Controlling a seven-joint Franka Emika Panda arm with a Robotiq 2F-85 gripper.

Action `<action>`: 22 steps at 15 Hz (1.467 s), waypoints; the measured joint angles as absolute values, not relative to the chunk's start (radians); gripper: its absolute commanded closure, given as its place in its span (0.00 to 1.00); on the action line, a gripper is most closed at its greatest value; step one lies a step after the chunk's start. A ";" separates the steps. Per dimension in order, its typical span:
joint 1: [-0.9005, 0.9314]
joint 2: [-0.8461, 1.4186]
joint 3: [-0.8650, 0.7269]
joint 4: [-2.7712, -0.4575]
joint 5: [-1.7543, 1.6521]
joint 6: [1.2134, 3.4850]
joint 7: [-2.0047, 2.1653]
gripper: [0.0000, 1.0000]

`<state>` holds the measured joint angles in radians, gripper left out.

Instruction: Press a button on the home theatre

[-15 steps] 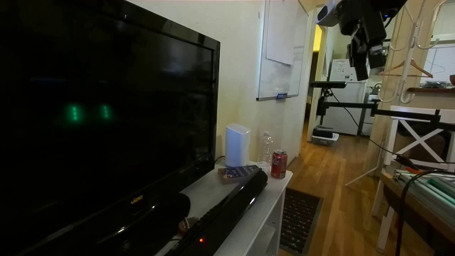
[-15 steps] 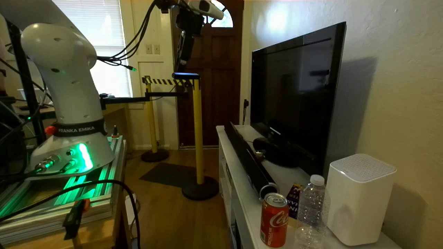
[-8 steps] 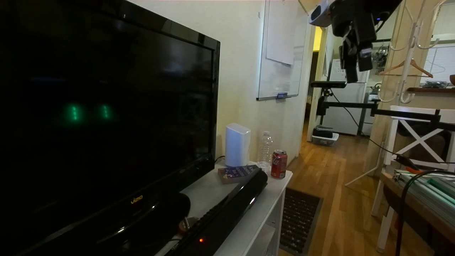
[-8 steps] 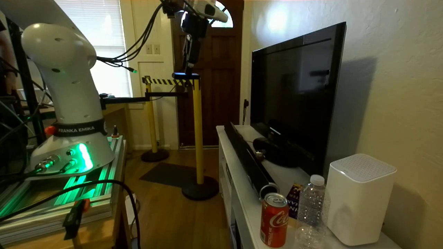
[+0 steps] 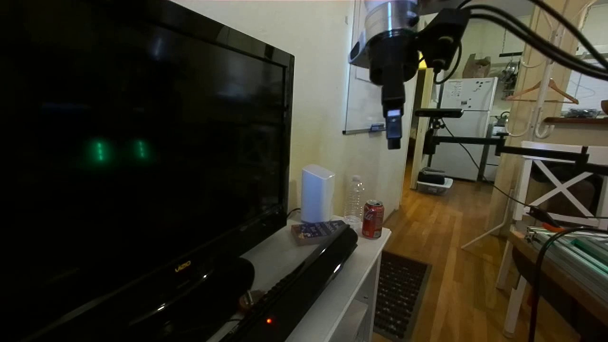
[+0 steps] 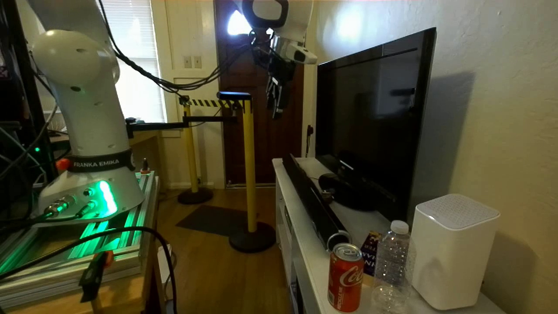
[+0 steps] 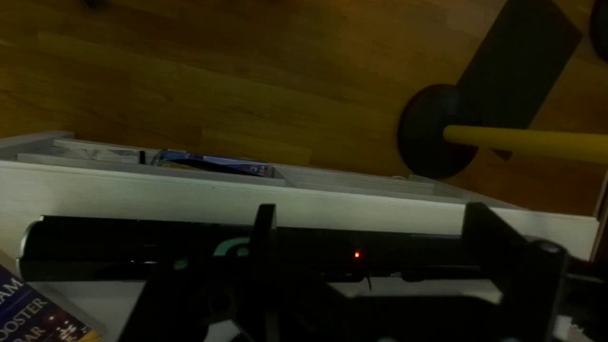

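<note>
Soundbar [image 7: 311, 247], claw [image 7: 371, 207] nearer than before.

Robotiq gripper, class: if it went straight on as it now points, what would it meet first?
Probably the front edge of the white TV stand, rather than the black soundbar; depth is unclear, so the gripper might slip past to the wooden floor.

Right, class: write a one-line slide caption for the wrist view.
Seen from above, the black soundbar on a white cabinet shows a red light, framed by the open tool.
</note>
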<state>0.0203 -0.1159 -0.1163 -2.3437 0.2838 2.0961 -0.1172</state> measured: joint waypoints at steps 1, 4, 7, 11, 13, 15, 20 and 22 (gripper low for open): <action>0.019 -0.066 -0.103 -2.316 0.282 2.130 -0.083 0.00; 0.019 0.065 -0.068 -2.241 0.281 2.217 0.015 0.00; 0.019 0.137 -0.060 -2.197 0.282 2.244 0.034 0.00; 0.016 0.141 -0.059 -2.189 0.281 2.244 0.035 0.00; 0.015 0.153 -0.057 -2.186 0.274 2.252 0.037 0.00; 0.016 0.191 -0.049 -2.169 0.273 2.296 0.037 0.26; 0.023 0.331 -0.029 -2.098 0.211 2.456 0.044 0.62; 0.030 0.375 -0.029 -2.076 0.167 2.502 0.052 0.76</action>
<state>0.0304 0.3751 -0.0289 -2.0757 0.1671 2.5021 0.0517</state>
